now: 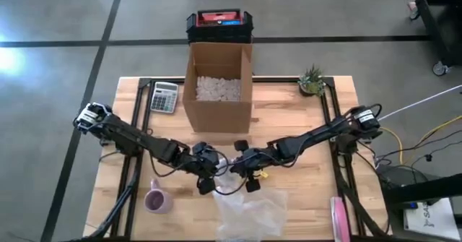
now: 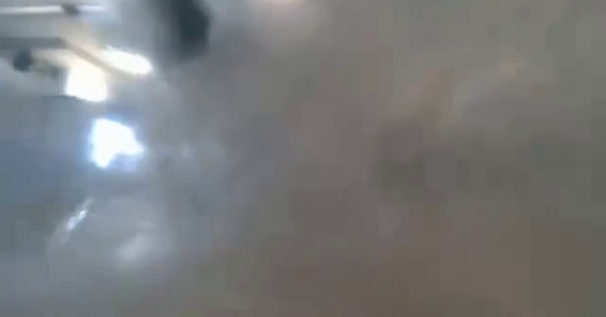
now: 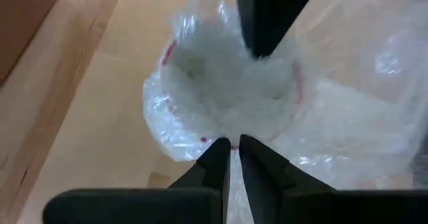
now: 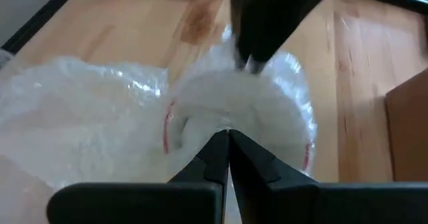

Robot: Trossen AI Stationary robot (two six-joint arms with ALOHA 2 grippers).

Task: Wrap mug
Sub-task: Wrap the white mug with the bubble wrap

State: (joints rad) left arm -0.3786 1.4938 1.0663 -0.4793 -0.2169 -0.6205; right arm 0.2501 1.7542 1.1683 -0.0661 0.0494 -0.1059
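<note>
A sheet of clear bubble wrap (image 1: 251, 207) lies on the table's near middle. Its far end is bunched around a round white thing with a red rim (image 3: 227, 83), also seen in the right wrist view (image 4: 234, 110). My left gripper (image 1: 209, 178) and my right gripper (image 1: 245, 173) face each other across this bundle, each shut on the wrap. A pink mug (image 1: 157, 200) stands bare on its base to the left of the sheet, and no gripper touches it. The low view shows only a blurred haze. My left gripper pinches the bubble wrap between its two fingers at the bundle's left edge (image 3: 224, 132), coming in low from the table's left. The wrap is gathered over the round thing there. My right gripper pinches the wrap at the bundle's opposite edge (image 4: 226, 122) between its two fingers, coming in low from the table's right. How many layers each holds, I cannot tell.
An open cardboard box (image 1: 218, 87) with white filling stands at the far middle, with a calculator (image 1: 164, 96) to its left and a small plant (image 1: 312, 79) at the far right. A pink strip (image 1: 339, 217) lies near the right front corner.
</note>
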